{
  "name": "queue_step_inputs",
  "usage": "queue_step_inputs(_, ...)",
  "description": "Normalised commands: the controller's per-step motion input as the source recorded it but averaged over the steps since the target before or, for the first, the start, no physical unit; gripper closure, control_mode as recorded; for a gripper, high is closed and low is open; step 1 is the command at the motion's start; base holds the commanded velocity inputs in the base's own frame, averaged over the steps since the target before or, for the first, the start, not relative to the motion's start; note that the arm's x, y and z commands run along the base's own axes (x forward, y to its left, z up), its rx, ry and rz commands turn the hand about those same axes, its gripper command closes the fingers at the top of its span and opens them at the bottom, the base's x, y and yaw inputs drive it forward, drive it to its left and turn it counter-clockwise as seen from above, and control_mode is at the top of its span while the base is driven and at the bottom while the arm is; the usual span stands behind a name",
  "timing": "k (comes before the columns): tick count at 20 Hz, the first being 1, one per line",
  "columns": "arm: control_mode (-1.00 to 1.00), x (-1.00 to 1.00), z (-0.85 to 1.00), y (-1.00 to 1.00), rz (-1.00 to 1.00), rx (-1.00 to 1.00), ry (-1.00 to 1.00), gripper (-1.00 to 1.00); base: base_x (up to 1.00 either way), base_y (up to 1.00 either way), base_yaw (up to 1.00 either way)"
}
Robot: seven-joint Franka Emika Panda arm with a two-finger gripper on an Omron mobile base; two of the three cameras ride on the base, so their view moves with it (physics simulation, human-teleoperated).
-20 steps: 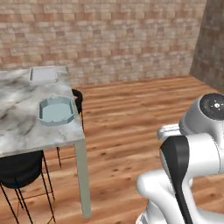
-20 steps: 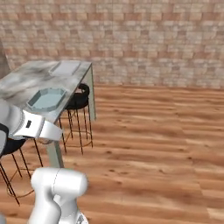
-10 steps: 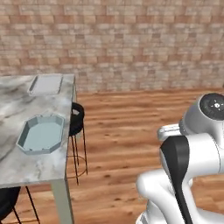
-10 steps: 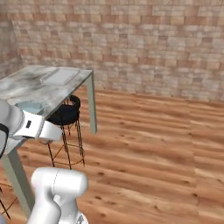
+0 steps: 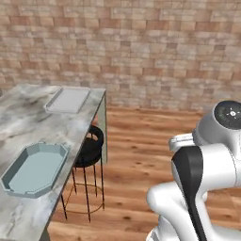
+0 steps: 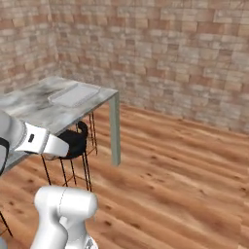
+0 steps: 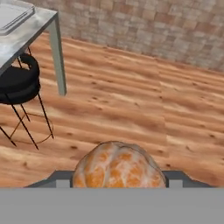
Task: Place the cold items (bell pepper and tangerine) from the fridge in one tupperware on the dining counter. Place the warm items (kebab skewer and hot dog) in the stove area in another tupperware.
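In the hand view we see the tangerine (image 7: 118, 166) sitting between the fingers of the gripper (image 7: 118, 177), which are closed around it at a wide spacing. On the marble dining counter (image 5: 28, 120) lie an octagonal blue tupperware (image 5: 35, 168) and, farther back, a rectangular grey tupperware (image 5: 68, 100). A black stool (image 5: 87, 148) stands beside the counter. We can read no writing or label anywhere.

Round orange tangerine (image 7: 118, 166) has pale whitish veins across its peel. The marble desk (image 5: 28, 123) is grey-white with darker swirls. Octagonal tupperware (image 5: 34, 168) is pale blue-grey, rectangular tupperware (image 5: 68, 100) light grey. Round bar stool (image 5: 89, 143) black, wooden plank floor (image 5: 136, 160) warm orange-brown, brick wall (image 5: 141, 47) tan-reddish.
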Motion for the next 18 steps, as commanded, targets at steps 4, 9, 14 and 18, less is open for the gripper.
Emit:
queue_step_inputs(4,1.0,0.0,0.0,0.0,0.0,0.0,0.0,1.0,1.0,-0.67,0.47)
queue_step_inputs(9,1.0,0.0,0.0,0.0,0.0,0.0,0.0,1.0,1.0,-0.71,0.46)
queue_step_inputs(14,1.0,0.0,0.0,0.0,0.0,0.0,0.0,1.0,0.9,-0.78,0.45)
queue_step_inputs(18,1.0,0.0,0.0,0.0,0.0,0.0,0.0,1.0,0.81,-0.84,0.45)
